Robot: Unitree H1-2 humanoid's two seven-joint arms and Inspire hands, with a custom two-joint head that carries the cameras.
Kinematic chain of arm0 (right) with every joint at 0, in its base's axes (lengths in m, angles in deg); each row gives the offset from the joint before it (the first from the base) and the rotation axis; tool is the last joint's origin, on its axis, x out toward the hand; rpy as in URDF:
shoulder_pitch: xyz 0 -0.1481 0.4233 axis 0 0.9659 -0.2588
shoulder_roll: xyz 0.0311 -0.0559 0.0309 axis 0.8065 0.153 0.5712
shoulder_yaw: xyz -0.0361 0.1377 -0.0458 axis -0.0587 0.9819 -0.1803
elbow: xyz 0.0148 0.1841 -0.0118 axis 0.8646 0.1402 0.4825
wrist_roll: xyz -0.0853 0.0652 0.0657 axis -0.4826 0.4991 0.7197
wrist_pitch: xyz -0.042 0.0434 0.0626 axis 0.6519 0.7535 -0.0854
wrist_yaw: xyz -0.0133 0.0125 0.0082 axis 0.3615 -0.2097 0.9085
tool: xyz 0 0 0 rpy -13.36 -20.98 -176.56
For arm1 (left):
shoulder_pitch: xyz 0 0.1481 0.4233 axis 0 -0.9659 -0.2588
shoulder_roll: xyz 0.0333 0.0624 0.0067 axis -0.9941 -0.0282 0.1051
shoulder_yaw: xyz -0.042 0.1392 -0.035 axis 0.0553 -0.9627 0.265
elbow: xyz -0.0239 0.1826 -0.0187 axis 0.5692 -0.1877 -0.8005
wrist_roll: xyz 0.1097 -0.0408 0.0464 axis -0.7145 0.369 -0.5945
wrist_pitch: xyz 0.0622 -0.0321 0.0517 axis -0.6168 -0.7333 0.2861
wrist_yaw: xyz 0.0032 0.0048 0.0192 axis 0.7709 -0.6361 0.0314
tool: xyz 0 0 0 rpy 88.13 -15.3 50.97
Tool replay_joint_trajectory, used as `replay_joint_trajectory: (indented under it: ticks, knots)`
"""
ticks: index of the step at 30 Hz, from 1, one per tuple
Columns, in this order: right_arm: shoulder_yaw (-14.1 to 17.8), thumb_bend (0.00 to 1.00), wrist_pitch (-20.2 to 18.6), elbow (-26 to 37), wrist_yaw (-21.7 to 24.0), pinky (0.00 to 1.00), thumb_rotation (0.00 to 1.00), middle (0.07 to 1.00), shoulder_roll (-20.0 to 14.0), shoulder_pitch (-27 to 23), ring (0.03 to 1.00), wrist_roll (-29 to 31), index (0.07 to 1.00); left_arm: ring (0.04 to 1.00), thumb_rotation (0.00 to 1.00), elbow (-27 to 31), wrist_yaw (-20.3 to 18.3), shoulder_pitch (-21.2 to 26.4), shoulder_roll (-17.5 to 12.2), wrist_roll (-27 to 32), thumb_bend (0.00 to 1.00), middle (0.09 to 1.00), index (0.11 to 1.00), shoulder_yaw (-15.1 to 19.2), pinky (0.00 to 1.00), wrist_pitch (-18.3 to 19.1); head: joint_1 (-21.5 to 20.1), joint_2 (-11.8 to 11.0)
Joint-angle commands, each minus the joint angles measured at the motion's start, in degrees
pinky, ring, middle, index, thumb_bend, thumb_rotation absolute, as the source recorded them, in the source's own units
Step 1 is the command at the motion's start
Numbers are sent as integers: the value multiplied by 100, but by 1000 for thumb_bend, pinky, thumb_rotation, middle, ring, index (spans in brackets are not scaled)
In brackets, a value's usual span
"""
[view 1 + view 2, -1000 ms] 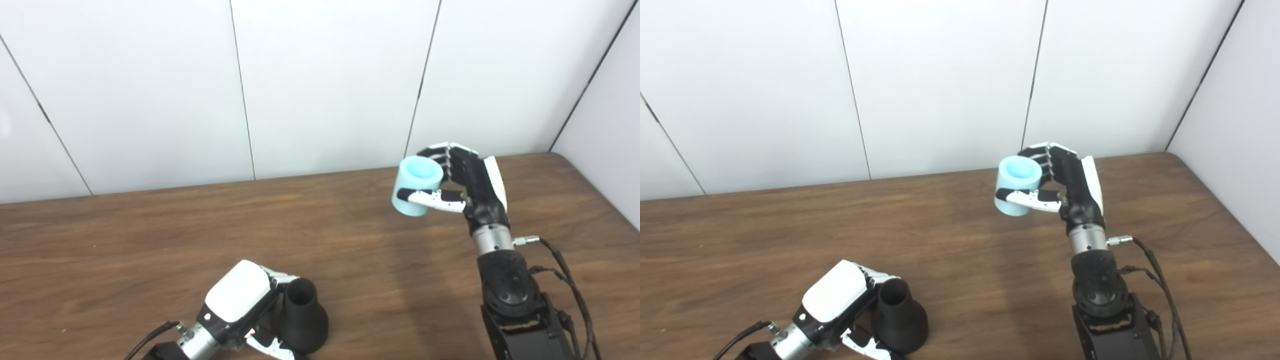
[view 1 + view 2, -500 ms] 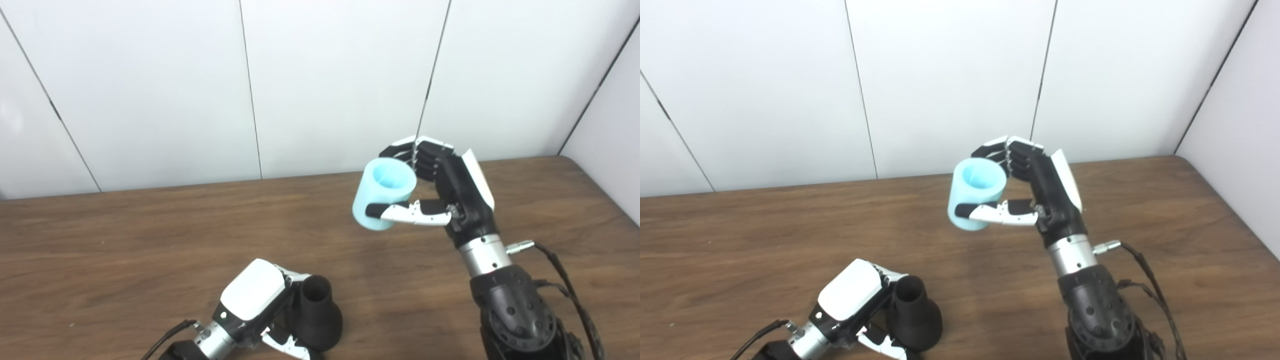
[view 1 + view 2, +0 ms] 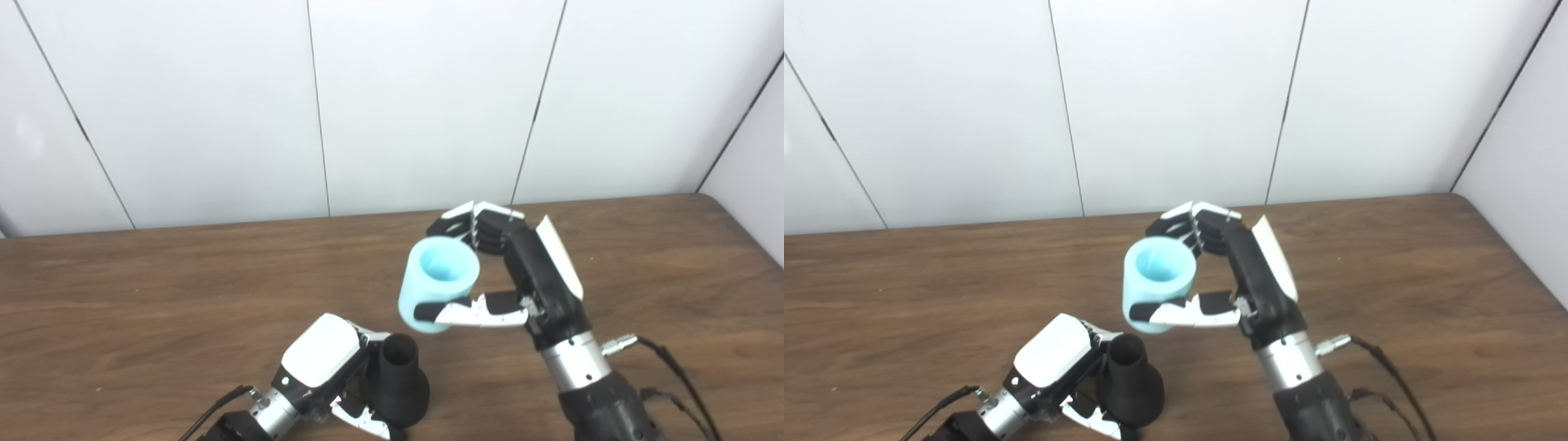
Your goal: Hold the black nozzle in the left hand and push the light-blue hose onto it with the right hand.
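The black nozzle (image 3: 398, 387) stands upright on the wooden table (image 3: 153, 306) near the front edge, narrow open end up. My left hand (image 3: 321, 373) is shut on it from its left side. The light-blue hose (image 3: 438, 283), a short open cylinder, is held upright in the air by my right hand (image 3: 520, 275), which is shut on it with the thumb across the front. The hose hangs just above and to the right of the nozzle's mouth, apart from it. Both show in the right eye view too: the nozzle (image 3: 1127, 386) and the hose (image 3: 1157, 283).
White wall panels (image 3: 429, 104) stand behind the table's far edge. The table's right corner (image 3: 704, 199) meets a side wall. A cable (image 3: 667, 367) trails from my right forearm.
My right hand has carried the hose left and toward me, down close to the nozzle. The camera has shifted a little. My left hand still holds the nozzle on the table.
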Motion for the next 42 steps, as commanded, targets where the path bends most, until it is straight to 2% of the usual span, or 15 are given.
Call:
replay_joint_trajectory:
  ticks: [1,5,13,18,30,35,42]
  knots:
    - [-28,515,465,112,6,308,0,493,5,-86,407,12,515,327,0,-123,-359,-74,12,80,490,451,537,-123,180,-73,-5,3]
    - [-77,512,679,-66,39,283,0,505,71,73,395,32,522,323,0,-131,-407,-79,3,116,489,440,535,-124,169,-73,-1,5]
    - [-89,512,1145,-364,1,284,0,504,117,235,392,-163,521,335,0,-123,-420,-82,-13,125,492,470,537,-130,190,-83,6,15]
    - [-97,513,1342,-470,-6,306,0,494,147,293,402,-248,523,325,0,-90,-434,-94,-9,113,490,449,537,-132,178,-64,33,20]
    - [-54,516,2171,-1226,-174,334,0,495,144,299,417,-455,510,328,0,-17,-430,-114,-22,40,491,452,537,-148,182,-60,75,-10]
    - [-70,515,2409,-1464,-222,333,0,495,142,285,414,-463,510,333,0,13,-386,-128,-15,-52,492,432,524,-159,152,-45,92,-18]
    - [-72,516,2649,-1760,-318,328,0,493,149,266,413,-552,510,329,0,51,-381,-160,2,-93,491,443,533,-152,181,-43,108,-45]
